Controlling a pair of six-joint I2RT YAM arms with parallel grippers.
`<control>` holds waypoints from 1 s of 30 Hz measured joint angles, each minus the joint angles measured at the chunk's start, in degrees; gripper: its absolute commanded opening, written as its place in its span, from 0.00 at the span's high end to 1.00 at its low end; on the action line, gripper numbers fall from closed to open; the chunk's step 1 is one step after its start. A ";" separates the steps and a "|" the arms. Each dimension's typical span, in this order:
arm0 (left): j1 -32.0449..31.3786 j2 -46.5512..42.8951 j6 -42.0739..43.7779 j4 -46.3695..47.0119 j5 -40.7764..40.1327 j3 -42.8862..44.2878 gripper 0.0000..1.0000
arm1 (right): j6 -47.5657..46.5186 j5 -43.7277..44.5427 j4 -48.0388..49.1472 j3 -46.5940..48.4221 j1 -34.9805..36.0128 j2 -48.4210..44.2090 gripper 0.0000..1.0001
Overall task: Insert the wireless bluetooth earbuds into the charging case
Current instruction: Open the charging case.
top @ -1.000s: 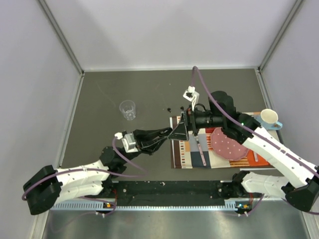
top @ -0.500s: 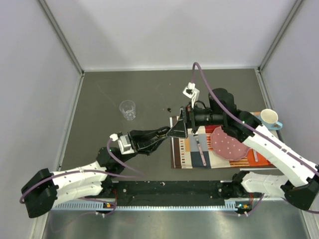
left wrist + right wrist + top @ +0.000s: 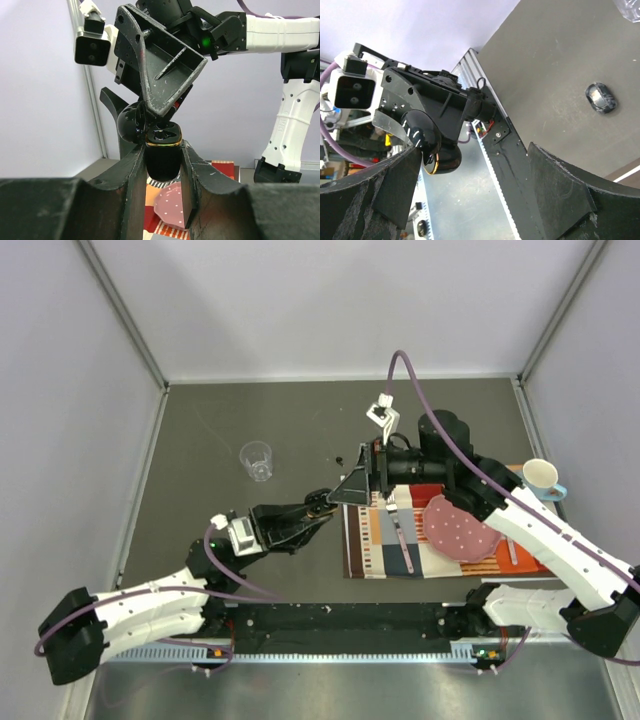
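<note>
**A:** Where the overhead camera gives only a dark knot at mid-desk (image 3: 200, 420), what does the left wrist camera add?

**B:** It shows the left hand (image 3: 163, 146) clamped on the charging case (image 3: 161, 165), one finger on each flank. The case is upright, gold rim up, with its round lid (image 3: 131, 122) swung open toward 10 o'clock. Whether a bud sits inside, I cannot tell.

**A:** And the clear cup (image 3: 256, 460)?

**B:** From above it stands at 10 o'clock from the case, well apart.

**A:** The earbud?

**B:** One earbud (image 3: 601, 96) lies alone on the bare desk. The right wrist camera shows it plainly, while overhead it is a mere speck. It sits at about 12 o'clock from the held case and 11 o'clock from the right hand (image 3: 475, 147), near both and touching neither.

**A:** That hand's grip?

**B:** Its fingers are spread with nothing between them. The left wrist view puts one fingertip just above the open case.

**A:** Farther right?

**B:** A striped mat (image 3: 375, 545), with a pink disc (image 3: 455, 528) on it, lies at 4 o'clock from the right hand.
</note>
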 measured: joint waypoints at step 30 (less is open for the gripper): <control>0.00 -4.76 5.18 -8.33 -4.70 -0.59 1.00 | 19.91 -12.37 15.72 -7.30 -0.39 4.33 0.96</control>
